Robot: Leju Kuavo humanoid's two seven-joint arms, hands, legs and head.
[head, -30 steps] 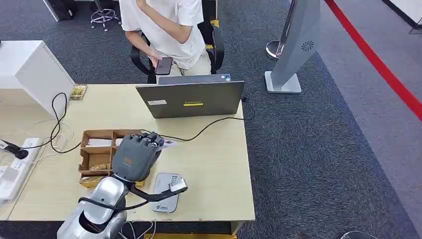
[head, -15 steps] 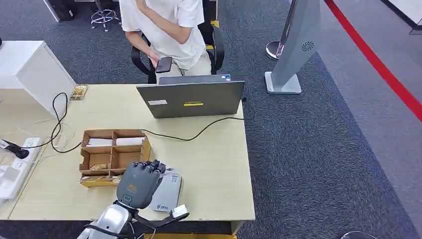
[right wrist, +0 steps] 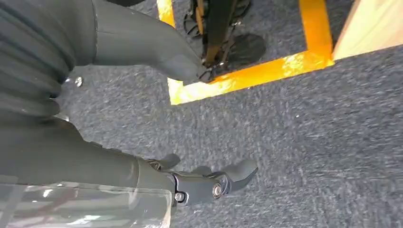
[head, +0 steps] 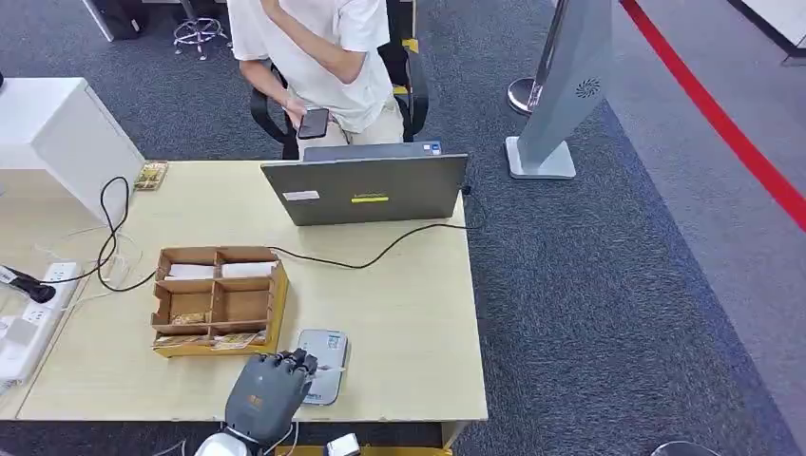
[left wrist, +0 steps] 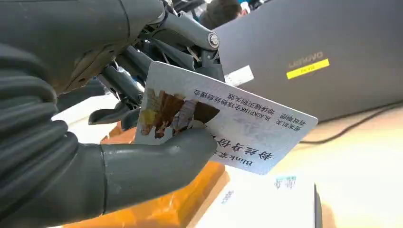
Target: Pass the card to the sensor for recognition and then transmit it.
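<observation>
A: What has the left hand (head: 266, 394) got?

B: The card (left wrist: 223, 118), pinched between thumb and fingers (left wrist: 190, 33), low in the head view, over the grey sensor (head: 318, 366). The right hand (right wrist: 157, 118) hangs over the carpet, fingers loosely apart, holding nothing.

A: Risks?

B: The pinch sits on one end of the card; I judge a tilt or a bump on the sensor could twist it loose, or it may pass too far off to read.

A: Around it?

B: A pale surface (head: 418, 304) with a cardboard tray (head: 214, 299), laptop (head: 366, 190), cables; a seated person (head: 318, 57) at the top, grey carpet (head: 608, 285) and a red floor line at the right.
</observation>
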